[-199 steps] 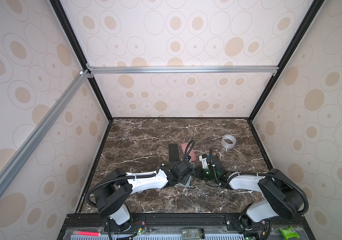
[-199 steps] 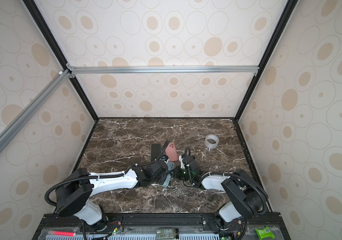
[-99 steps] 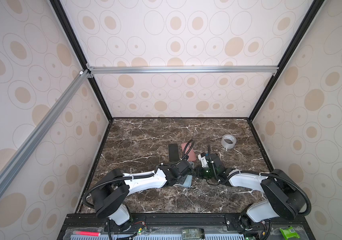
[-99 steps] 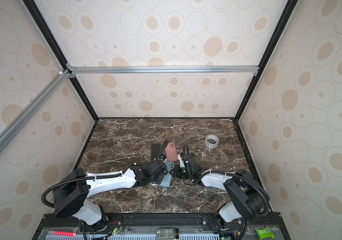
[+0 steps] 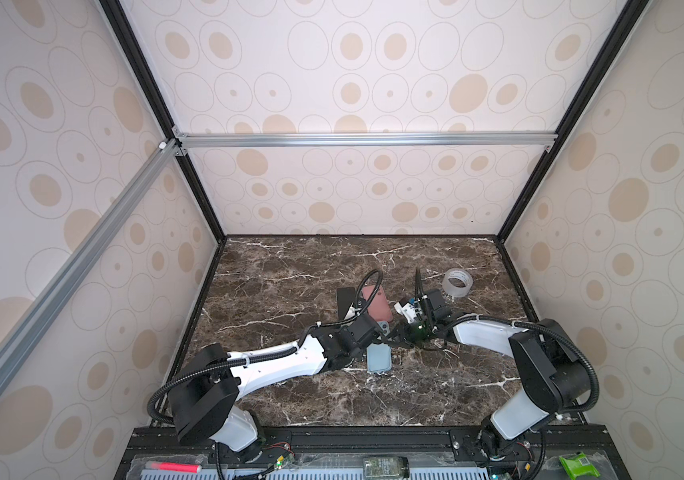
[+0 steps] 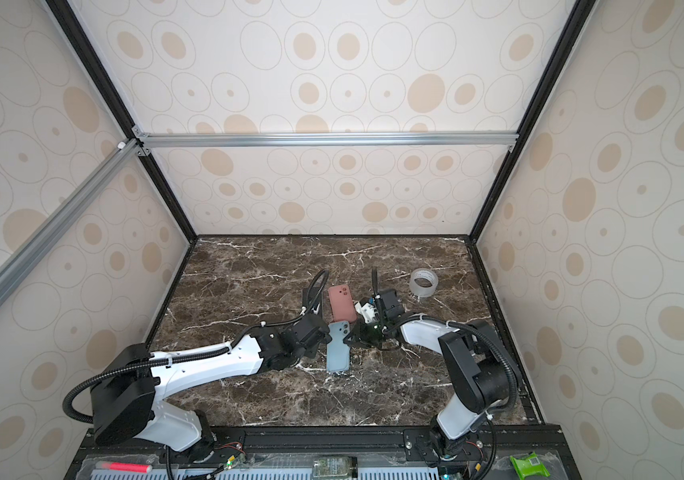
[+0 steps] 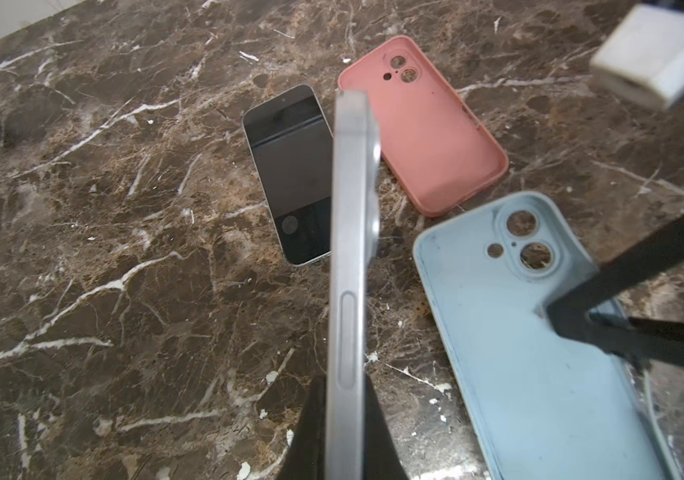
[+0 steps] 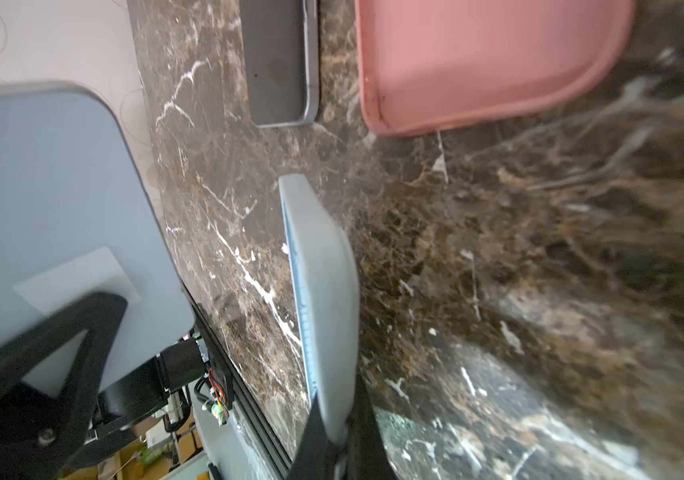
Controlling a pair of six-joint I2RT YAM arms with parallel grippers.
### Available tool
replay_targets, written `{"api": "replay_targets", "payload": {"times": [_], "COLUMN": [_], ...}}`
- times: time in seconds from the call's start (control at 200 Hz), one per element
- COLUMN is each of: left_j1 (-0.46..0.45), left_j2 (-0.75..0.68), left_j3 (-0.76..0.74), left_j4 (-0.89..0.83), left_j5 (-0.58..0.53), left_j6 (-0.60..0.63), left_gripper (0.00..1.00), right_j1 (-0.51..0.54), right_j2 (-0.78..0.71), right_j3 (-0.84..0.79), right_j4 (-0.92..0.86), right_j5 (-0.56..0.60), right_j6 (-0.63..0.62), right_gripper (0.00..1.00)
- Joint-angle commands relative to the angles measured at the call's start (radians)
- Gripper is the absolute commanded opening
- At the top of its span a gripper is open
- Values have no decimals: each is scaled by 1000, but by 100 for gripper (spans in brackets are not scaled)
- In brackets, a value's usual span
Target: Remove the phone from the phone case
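Note:
In the left wrist view the phone (image 7: 352, 266) shows edge-on, a silver-blue side with a long button. My left gripper (image 7: 344, 382) is shut on it, one black finger on each face. The light blue phone case (image 7: 539, 365) sits beside it, apart from the phone. Its inside is bare and marble shows through the camera holes. My right gripper (image 8: 336, 395) is shut on the case's rim (image 8: 323, 291). The phone's pale blue back (image 8: 49, 199) faces it. In both top views the case (image 5: 378, 359) (image 6: 338, 353) lies between the two grippers near the table's middle.
A pink case (image 5: 377, 305) (image 7: 427, 133) lies inside up just behind, with a second dark-screened phone (image 5: 344, 303) (image 7: 290, 174) to its left. A roll of clear tape (image 5: 457, 283) (image 6: 423, 282) stands at the back right. Walls enclose the marble table (image 5: 290, 282).
My left gripper has tightened on the phone. Both arms have shifted only slightly near the table's middle.

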Motion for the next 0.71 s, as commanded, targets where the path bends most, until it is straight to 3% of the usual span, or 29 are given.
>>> {"api": "replay_targets", "payload": {"times": [0.0,0.25,0.515,0.7], "left_j1": [6,6,2,-9], "left_j2": [10,44,115,133], "left_j3": [51,64,137,130], "left_j4": [-31,-38,-124,-155], "left_j5": [-68,-89,-95,-102], "left_j6": [-100,-184,-256,-278], "left_gripper": [0,0,0,0], "right_j1": [-8,-83,-81,-81], "right_j2": [8,37,99,73], "right_j3": [48,82,86,67], "right_j4": [-146,-262,-179,-183], "right_j5": [7,-4,-59,-25], "right_j6": [-91,-182,-125,-133], "right_gripper": [4,5,8,36]}}
